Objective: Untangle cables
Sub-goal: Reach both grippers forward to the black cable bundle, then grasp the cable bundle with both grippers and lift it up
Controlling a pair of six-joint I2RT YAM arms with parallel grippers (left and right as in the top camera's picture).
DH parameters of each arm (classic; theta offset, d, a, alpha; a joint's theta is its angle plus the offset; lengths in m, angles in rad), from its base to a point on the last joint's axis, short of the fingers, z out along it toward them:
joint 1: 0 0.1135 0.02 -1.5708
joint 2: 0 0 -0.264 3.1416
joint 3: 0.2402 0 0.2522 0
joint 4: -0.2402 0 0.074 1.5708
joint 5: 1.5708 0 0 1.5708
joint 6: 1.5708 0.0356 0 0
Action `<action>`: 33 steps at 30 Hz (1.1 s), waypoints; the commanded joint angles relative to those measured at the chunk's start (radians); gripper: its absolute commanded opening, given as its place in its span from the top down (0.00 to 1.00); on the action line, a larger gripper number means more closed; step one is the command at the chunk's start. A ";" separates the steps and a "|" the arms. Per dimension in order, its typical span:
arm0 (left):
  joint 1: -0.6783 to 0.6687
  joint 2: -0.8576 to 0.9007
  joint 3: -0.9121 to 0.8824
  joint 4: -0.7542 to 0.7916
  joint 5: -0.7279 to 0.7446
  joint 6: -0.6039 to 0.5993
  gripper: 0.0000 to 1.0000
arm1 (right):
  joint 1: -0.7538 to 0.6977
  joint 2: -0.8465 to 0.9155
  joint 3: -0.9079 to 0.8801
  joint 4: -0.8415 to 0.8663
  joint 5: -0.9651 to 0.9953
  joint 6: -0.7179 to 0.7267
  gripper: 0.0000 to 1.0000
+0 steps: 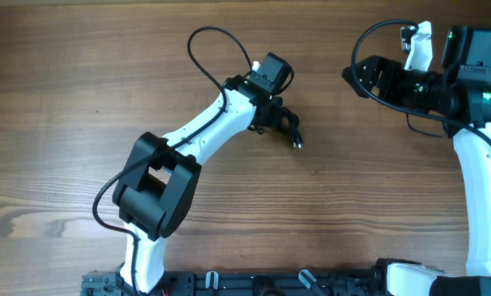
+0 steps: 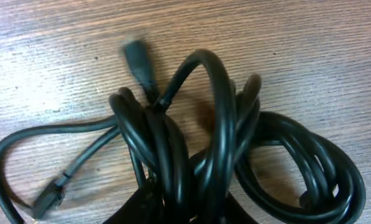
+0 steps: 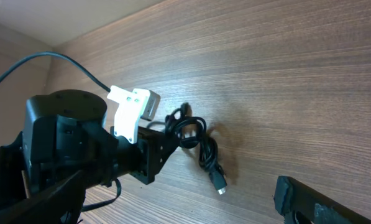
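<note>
The cables (image 2: 213, 143) lie as a knotted black bundle on the wooden counter (image 1: 64, 82), near its middle. One plug end (image 2: 135, 59) points up from the knot and another plug (image 2: 48, 198) rests at the side. The left gripper (image 1: 280, 115) is at the bundle, but I cannot tell if its jaws clasp it. The right gripper (image 1: 356, 76) is well apart, its jaws released.

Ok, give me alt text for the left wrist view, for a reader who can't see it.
A knotted bundle of thin black cables fills most of the frame, seen close up over a wood-grain table. One plug end pokes up, blurred, from the top of the knot. Another trails out at lower left on a loose loop.
</note>
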 commanded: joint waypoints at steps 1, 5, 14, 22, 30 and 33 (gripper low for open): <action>0.004 0.035 -0.006 -0.005 -0.005 -0.002 0.96 | -0.002 0.007 0.021 0.000 0.009 0.006 0.00; 0.052 -0.105 0.029 -0.035 0.152 0.010 0.96 | -0.002 0.007 0.021 0.000 -0.008 0.005 0.00; 0.311 -0.293 0.043 -0.018 0.945 -0.077 0.96 | 0.144 0.007 0.021 0.075 -0.090 -0.066 0.07; 0.312 -0.293 0.043 0.009 0.805 -0.159 0.96 | 0.195 0.007 0.021 0.187 -0.048 0.351 0.28; 0.311 -0.293 0.043 0.015 0.669 -0.409 0.96 | 0.265 0.032 0.021 0.195 0.005 0.569 0.43; 0.309 -0.293 0.043 0.019 0.725 -0.470 0.96 | 0.327 0.115 0.021 0.250 0.013 0.608 0.48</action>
